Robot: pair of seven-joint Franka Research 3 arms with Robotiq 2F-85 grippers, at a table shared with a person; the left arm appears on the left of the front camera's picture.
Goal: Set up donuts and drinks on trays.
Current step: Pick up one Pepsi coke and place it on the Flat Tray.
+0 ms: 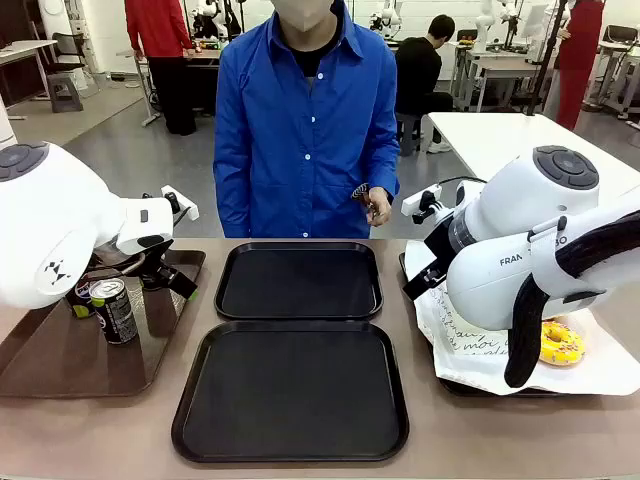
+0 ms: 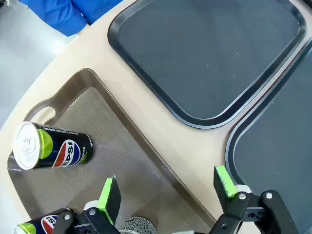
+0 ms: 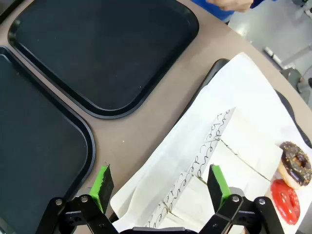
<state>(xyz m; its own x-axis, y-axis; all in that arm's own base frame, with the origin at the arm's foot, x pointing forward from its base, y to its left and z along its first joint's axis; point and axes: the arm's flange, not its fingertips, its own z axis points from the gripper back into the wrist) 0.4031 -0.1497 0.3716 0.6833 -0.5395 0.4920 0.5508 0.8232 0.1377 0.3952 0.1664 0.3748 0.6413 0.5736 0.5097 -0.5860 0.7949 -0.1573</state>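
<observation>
Two empty black trays lie mid-table, the far tray (image 1: 298, 281) behind the near tray (image 1: 290, 392). My left gripper (image 2: 166, 187) is open above the right part of a brown tray (image 2: 97, 112), with nothing between its green pads. A Pepsi can (image 2: 51, 149) stands on that tray, and a second can (image 2: 39, 226) is at the picture's bottom edge. In the front view the left gripper (image 1: 172, 278) hovers just behind a can (image 1: 114, 310). My right gripper (image 3: 160, 183) is open over the white paper's edge. A dark donut (image 3: 295, 163), a red donut (image 3: 285, 201) and a yellow donut (image 1: 560, 342) lie on that paper.
The paper-lined tray (image 1: 470, 385) at the right also holds white paper sleeves (image 3: 234, 161) with black script. A person in a blue shirt (image 1: 305, 120) stands at the far edge, one hand (image 1: 376, 206) near the table. Bare tabletop separates the trays.
</observation>
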